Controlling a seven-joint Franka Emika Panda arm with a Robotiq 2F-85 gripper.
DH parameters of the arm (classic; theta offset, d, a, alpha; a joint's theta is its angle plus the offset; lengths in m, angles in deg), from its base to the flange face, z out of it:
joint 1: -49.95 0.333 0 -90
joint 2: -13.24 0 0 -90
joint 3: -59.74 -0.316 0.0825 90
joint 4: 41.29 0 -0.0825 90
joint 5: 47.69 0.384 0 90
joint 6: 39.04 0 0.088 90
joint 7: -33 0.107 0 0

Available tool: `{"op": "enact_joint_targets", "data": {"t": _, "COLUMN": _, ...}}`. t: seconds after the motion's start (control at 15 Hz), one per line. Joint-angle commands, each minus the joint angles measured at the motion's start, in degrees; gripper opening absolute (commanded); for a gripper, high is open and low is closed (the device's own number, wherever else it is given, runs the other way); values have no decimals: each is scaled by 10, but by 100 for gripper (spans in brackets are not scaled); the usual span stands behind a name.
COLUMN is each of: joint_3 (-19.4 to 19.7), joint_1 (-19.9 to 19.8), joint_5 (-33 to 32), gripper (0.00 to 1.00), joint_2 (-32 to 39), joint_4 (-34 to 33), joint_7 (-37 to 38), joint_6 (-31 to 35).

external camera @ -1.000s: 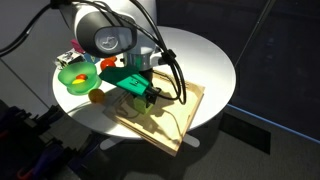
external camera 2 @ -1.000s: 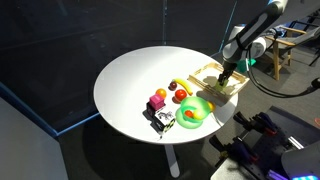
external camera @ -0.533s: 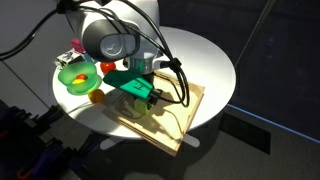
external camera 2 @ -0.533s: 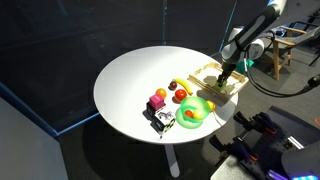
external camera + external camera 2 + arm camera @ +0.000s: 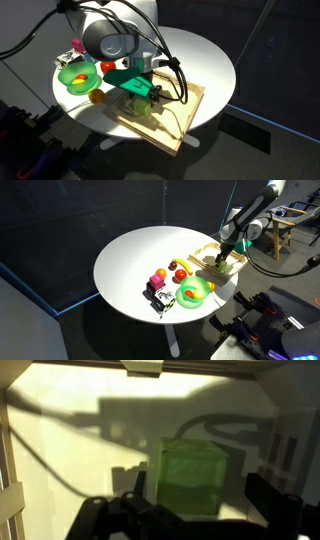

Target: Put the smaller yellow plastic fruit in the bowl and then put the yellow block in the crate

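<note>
Wooden crate (image 5: 178, 128) walls enclose the gripper (image 5: 192, 500), which hangs low inside it with its jaws spread wide and holding nothing. Directly beneath the gripper, the yellow block (image 5: 192, 478) rests on the crate floor between the two fingers (image 5: 272, 508), with a clear gap on each side. The green bowl (image 5: 196, 293) stands on the white table (image 5: 130, 260) outside the crate, well apart from the gripper, and holds a small orange-yellow piece. Any lettering on the gripper body is too blurred to read.
</note>
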Motion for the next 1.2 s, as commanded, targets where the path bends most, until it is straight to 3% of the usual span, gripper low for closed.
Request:
{"op": "enact_joint_targets", "data": {"t": 0.0, "joint_3": -20, "joint_1": -21, "joint_5": 18, "gripper": 100, "joint_2": -18, "joint_4": 2, "joint_7": -27, "joint_6": -7}}
{"op": "enact_joint_targets", "data": {"t": 0.73, "joint_3": -4, "joint_1": 1, "joint_5": 8, "gripper": 100, "joint_2": -63, "joint_4": 10, "joint_7": -1, "joint_6": -29}}
{"op": "enact_joint_targets", "data": {"t": 1.13, "joint_3": 20, "joint_1": 41, "joint_5": -12, "gripper": 100, "joint_2": -89, "joint_4": 15, "joint_7": 50, "joint_6": -62}}
